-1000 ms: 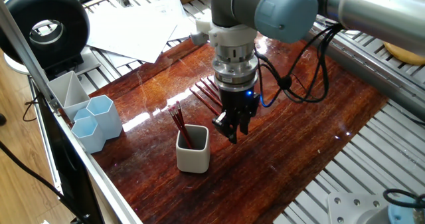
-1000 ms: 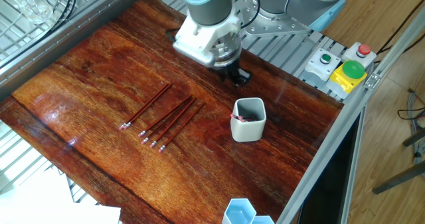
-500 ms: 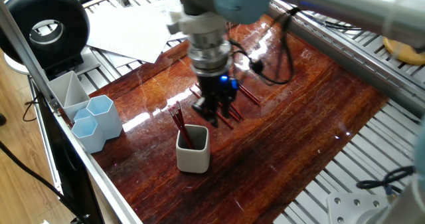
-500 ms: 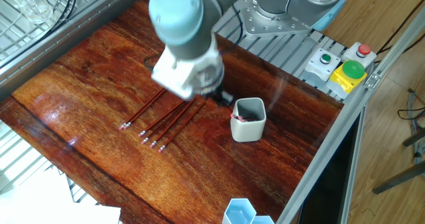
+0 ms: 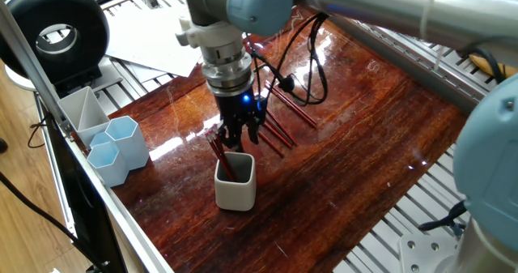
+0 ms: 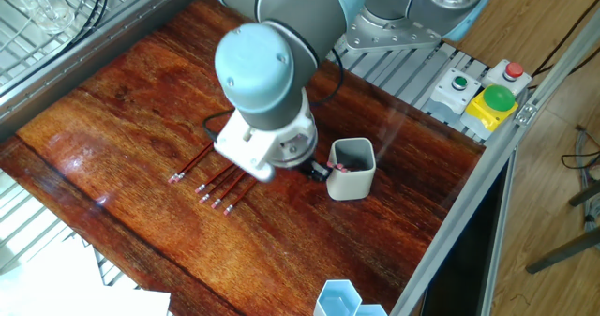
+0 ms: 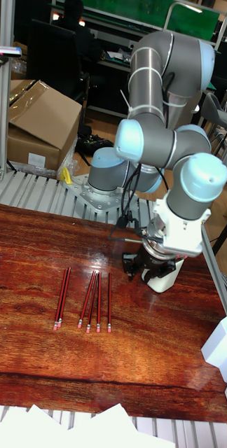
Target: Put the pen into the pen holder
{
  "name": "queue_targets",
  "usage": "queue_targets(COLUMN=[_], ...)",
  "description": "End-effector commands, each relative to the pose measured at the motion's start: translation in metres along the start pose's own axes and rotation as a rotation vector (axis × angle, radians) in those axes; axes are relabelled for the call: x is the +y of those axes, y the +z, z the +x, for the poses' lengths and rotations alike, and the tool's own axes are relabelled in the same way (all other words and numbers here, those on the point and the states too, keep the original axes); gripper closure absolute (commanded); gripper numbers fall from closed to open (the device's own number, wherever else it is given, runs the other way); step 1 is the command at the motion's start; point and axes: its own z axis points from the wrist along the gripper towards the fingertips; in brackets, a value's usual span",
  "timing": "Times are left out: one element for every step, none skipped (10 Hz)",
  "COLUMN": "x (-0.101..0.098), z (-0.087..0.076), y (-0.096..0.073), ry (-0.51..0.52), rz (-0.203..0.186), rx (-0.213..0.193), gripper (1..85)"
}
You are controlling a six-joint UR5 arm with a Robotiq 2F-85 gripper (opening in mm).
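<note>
The gripper (image 5: 237, 135) is hanging just above and behind the holder (image 5: 235, 181), its dark fingers pointing down at the far rim; they are spread apart in the tall fixed view, though the wrist is hiding them in the other fixed view. A blue light is glowing on the gripper body. The off-white holder (image 6: 352, 169) is standing upright on the dark wooden table (image 5: 364, 135), and a few red pens (image 5: 217, 147) are already leaning inside it, their tips sticking out over the left wall. More red pens (image 7: 94, 302) are lying flat on the table in a loose row, well apart from the holder in the tall fixed view. Two pale blue cups (image 5: 118, 147) are sitting near the table's left edge. No writing or brand is readable anywhere.
</note>
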Motion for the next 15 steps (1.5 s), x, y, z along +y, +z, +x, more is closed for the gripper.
queue_targets(x=[0.004,0.005,0.008,0.015,0.014,0.016,0.017,0.010,0.007,0.006,0.005,0.010,-0.013,-0.035,-0.048], z=[-0.009,-0.009,-0.008,-0.005,-0.005,-0.010,-0.016,-0.023,-0.024,-0.026,-0.024,-0.020,-0.028,-0.040,-0.048], y=[0.001,0.001,0.001,0.000,0.000,0.000,0.000,0.000,0.000,0.000,0.000,0.000,-0.002,-0.003,-0.002], ry=[-0.020,-0.020,-0.022,-0.025,-0.002,0.032,0.031,0.024,0.035,0.028,-0.013,-0.061,-0.091,-0.113,-0.123], rz=[0.002,0.001,-0.013,-0.039,-0.038,-0.044,-0.048,-0.020,-0.011,-0.004,-0.002,-0.018,-0.010,-0.001,0.007], rx=[-0.013,-0.013,-0.009,0.003,0.002,-0.015,-0.037,-0.065,-0.071,-0.077,-0.069,-0.056,-0.024,-0.017,-0.019], gripper=[44.7,44.7,44.7,45.0,49.3,49.3,49.3,48.3,51.3,51.7,50.0,45.0,44.3,43.7,43.3])
